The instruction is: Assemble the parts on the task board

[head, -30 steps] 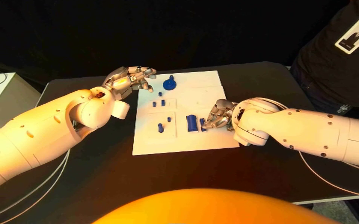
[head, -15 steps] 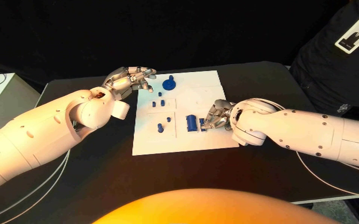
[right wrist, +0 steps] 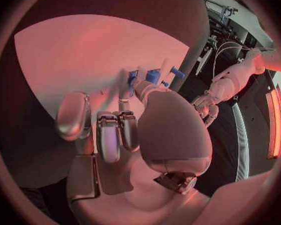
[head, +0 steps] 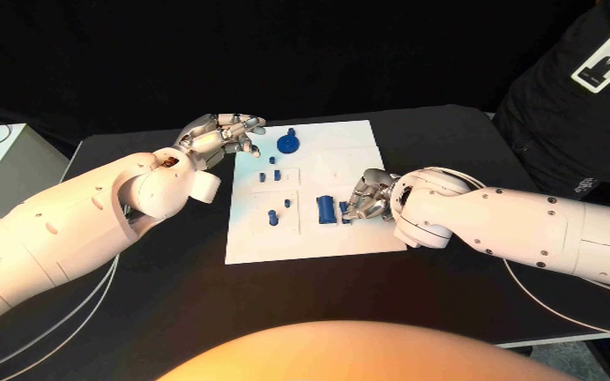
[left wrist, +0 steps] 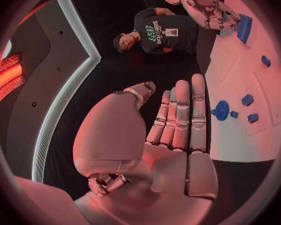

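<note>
While the white task board (head: 305,222) lies in the middle of the black table (head: 166,293), at the centre of the head view, the right hand (head: 366,197) is seen held over the board's right-hand side, its fingers curled in around a small blue part (head: 345,212); that part shows only as a sliver under the fingers, so the grip itself cannot be told for certain. Just to the left of that hand a larger blue block (head: 327,209) stands on the board. Further small blue pieces are scattered over the board's left half: a short peg (head: 272,217) toward the lower left, a pair of pegs (head: 270,175) above it, and a round blue part with a stem (head: 288,144) near the board's upper edge. The left hand (head: 223,137) is held at the board's upper left corner, beside the round part and apart from it; in the left wrist view its fingers (left wrist: 181,116) are stretched out flat, side by side, with nothing held.
</note>
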Motion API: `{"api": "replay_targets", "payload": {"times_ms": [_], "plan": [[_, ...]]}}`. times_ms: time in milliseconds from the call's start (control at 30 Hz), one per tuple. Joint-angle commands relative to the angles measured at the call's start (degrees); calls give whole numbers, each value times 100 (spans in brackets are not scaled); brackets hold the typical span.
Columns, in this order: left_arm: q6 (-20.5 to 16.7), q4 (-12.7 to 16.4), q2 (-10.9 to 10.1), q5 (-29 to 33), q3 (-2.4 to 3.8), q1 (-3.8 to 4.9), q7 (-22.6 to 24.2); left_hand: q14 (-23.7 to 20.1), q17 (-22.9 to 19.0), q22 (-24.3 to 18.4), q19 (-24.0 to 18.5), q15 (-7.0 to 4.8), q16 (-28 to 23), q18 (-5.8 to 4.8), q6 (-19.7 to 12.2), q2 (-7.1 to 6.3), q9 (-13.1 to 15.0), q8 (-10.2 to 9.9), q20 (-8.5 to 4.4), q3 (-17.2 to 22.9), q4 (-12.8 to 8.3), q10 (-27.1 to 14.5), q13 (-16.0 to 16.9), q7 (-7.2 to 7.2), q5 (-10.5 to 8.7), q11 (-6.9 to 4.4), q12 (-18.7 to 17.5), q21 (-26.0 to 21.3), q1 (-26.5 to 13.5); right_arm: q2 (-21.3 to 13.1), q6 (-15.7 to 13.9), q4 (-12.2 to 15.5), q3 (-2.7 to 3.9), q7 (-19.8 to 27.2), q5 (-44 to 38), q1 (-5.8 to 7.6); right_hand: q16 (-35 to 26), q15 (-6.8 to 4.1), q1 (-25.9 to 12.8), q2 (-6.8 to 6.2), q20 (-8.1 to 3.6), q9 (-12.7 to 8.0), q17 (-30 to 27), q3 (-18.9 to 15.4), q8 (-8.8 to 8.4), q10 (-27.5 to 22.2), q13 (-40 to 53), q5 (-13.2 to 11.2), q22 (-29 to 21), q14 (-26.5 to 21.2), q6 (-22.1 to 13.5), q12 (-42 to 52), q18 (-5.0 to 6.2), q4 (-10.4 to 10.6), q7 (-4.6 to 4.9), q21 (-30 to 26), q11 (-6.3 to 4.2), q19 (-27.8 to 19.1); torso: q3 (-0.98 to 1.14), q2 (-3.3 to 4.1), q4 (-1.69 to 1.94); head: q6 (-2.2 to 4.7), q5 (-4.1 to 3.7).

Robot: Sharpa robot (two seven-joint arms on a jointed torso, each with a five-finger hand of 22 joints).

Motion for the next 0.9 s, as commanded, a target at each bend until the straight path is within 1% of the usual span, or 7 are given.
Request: {"api": "replay_targets", "payload": {"times_ms": [33, 200, 367, 400, 467, 667, 900], "plan": [[91, 8, 8, -6, 2, 0, 36, -21, 8, -6, 24, 12, 23, 30, -51, 50, -1, 27, 4, 2, 43, -35, -6, -1, 11, -2, 24, -23, 8, -41, 81, -7, -37, -83, -164, -46, 14, -41, -2, -36, -45, -8, 1488, -9, 37, 387, 1217, -14, 600, 592, 28, -1, -19, -20, 9, 7, -15, 86, 0, 0, -1, 0, 2], [93, 7, 9, -7, 1, -1, 36, -23, 8, -15, 32, 14, 23, 30, -58, 55, -1, 32, 5, -5, 62, -49, -8, 0, 12, 0, 29, -36, 21, -68, -246, 43, -36, 137, -47, -48, 10, -23, -172, -66, -36, -25, 1482, -94, 24, 379, 1207, 39, 595, 590, -1, -17, -16, 113, 35, -37, 7, 81, -2, 1, -1, 0, 3], [91, 6, 7, -7, 0, -1, 37, -23, 8, -15, 32, 14, 23, 30, -58, 55, -1, 32, 5, -5, 62, -49, -8, 0, 12, 0, 29, -36, 21, -104, -850, 57, -36, 605, 158, -49, -39, 61, -444, -148, 22, -81, 1393, -395, -111, 298, 1118, 554, 525, 569, -247, -169, 16, 398, 165, -318, 115, 31, -6, 0, -2, 0, 6], [91, 6, 8, -7, 0, -1, 39, -23, 8, -15, 32, 14, 23, 30, -58, 55, -1, 32, 5, -5, 62, -49, -8, 0, 12, 0, 29, -36, 21, -112, -986, 59, -36, 708, 192, -49, -88, 99, -600, -139, 53, -93, 1310, -559, -152, 222, 1034, 785, 459, 547, -324, -312, 45, 482, 211, -547, 158, -14, -6, -1, -3, 0, 11], [87, 3, 9, -7, -1, -1, 43, -24, 8, -17, 33, 14, 23, 30, -59, 56, -1, 33, 5, -7, 66, -51, -8, 1, 12, 1, 30, -39, 22, -138, -1247, 67, -36, 923, 274, -49, -97, 117, -762, -145, 77, -93, 1297, -755, -169, 204, 1015, 1002, 446, 544, -358, -342, 52, 491, 235, -591, 180, -17, -7, -4, -1, 0, 10], [64, -39, 20, 4, -2, -1, 69, -26, 7, -18, 32, 15, 22, 29, -60, 56, -1, 34, 6, -8, 69, -52, -9, 1, 12, 1, 31, -41, 23, -254, -1478, 105, -22, 1226, 419, -46, -133, 105, -1025, 16, 85, -65, 1241, -1251, -122, 210, 1011, 975, 400, 531, -296, -335, 76, 502, 202, -741, 157, -22, -7, -24, -12, 0, 22], [-90, -170, 55, 68, -4, -1, 198, -33, 6, -21, 30, 15, 18, 29, -59, 57, 0, 36, 6, -7, 67, -50, -8, -2, 14, -1, 35, -46, 35, -425, -1669, 3, 26, 2040, 1249, 12, -213, 94, -987, 135, 74, -56, 1111, -1399, -115, 172, 960, 938, 296, 498, -323, -413, 124, 494, 194, -1100, 148, -75, -29, -97, -49, 0, 35]]}}
